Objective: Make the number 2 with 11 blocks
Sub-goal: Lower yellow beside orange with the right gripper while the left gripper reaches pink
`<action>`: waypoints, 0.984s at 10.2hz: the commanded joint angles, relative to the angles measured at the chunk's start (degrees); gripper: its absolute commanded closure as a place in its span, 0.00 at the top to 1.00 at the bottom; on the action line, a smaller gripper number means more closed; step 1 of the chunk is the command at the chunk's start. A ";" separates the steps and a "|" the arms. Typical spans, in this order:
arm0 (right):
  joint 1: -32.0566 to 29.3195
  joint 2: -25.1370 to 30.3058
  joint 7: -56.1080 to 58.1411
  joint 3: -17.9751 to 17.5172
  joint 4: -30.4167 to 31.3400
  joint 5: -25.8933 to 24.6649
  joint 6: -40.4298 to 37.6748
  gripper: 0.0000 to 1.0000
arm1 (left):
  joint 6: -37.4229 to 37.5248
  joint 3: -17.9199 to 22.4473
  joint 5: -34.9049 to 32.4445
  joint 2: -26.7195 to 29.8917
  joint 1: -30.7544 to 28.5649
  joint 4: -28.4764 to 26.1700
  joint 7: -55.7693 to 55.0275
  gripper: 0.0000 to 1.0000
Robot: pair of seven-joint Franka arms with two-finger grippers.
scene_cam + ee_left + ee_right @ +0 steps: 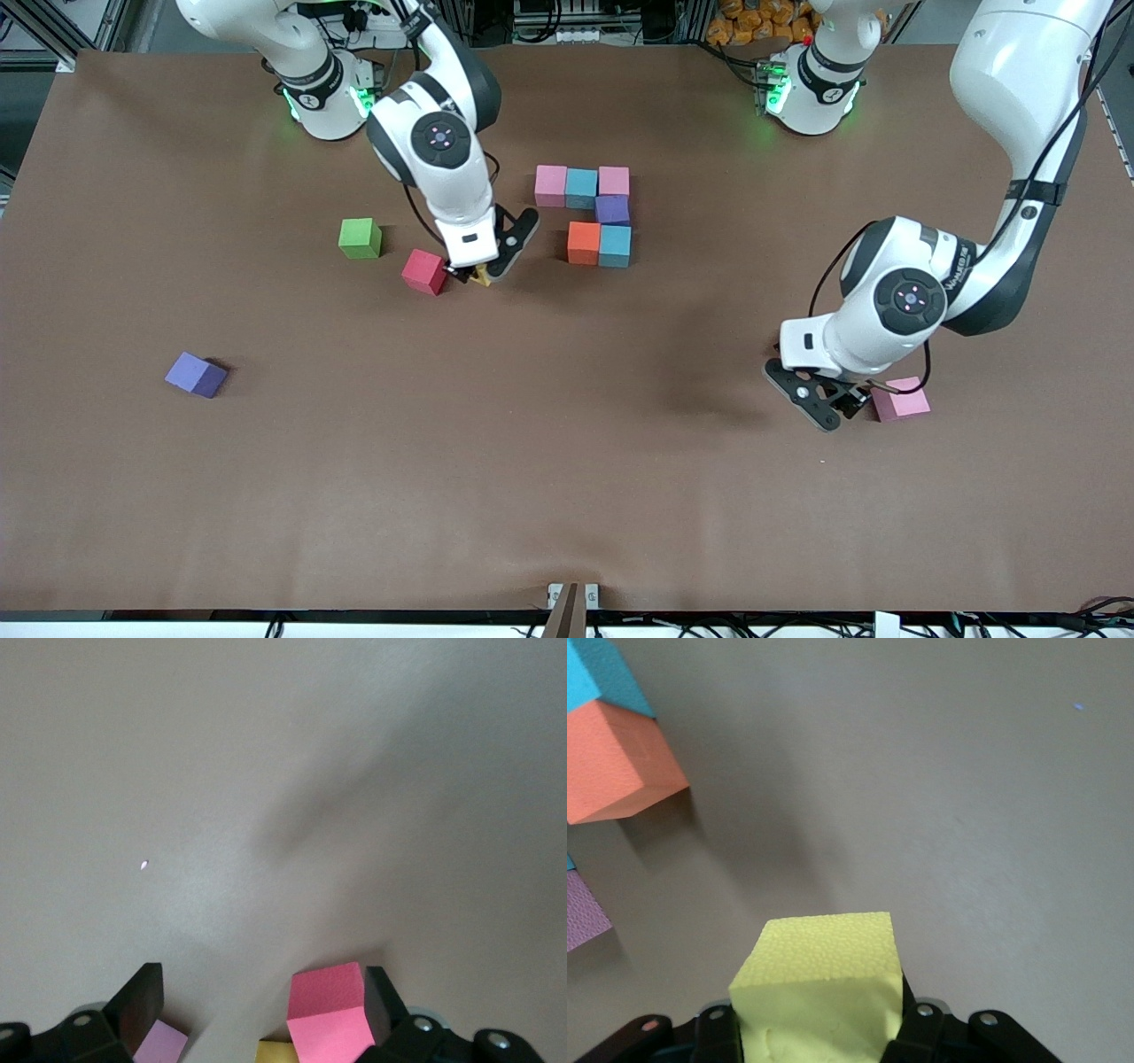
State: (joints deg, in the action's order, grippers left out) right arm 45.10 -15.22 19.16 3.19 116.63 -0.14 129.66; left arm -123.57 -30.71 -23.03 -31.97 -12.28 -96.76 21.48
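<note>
Two grippers are at work over the brown worktop (567,496). The right gripper (478,275) is clamped on a yellow block (819,988), which fills the space between its fingers in the right wrist view; in the front view only a sliver of yellow shows under the hand. It is raised just beside a red block (424,271), between that block and the partly built number 2 (589,215). A green cube (360,237) lies next to the red block, toward the right arm's end of the worktop, and a purple block (196,374) lies well apart, nearer the front camera and close to that same end. The number 2 so far has a top row of pink (550,185), blue (581,187) and pink (613,181), a purple block (612,209) under the last pink one, then a blue block (615,245) with an orange block (584,243) touching it. The left gripper (858,400) is raised near the left arm's end of the worktop with its fingers spread wide; a pink block (901,399) rests on the worktop below one finger (383,1001), not squeezed. The left wrist view also shows the corner of a paler pink block (160,1043) by the other finger and a bit of a yellow one (273,1051) between them.
</note>
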 commanded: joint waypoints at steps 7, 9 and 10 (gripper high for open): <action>4.73 -6.14 8.61 -0.02 0.09 -1.80 8.15 0.49 | -0.36 -0.67 0.26 -1.71 -2.73 -2.71 -2.56 1.00; 6.57 -7.36 8.70 -0.20 -0.17 -1.71 8.15 0.49 | -0.53 -1.37 0.71 2.15 -3.97 -6.84 -9.04 1.00; 7.71 -7.98 8.70 -0.29 -0.35 -1.71 8.24 0.49 | -1.75 -1.54 0.71 4.44 -3.98 -9.65 -13.43 1.00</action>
State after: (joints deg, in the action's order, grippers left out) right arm 51.04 -22.05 27.49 2.77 116.75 -1.09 137.58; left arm -124.17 -31.40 -23.27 -33.49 -15.46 -100.12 13.26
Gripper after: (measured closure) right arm 0.445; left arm 0.000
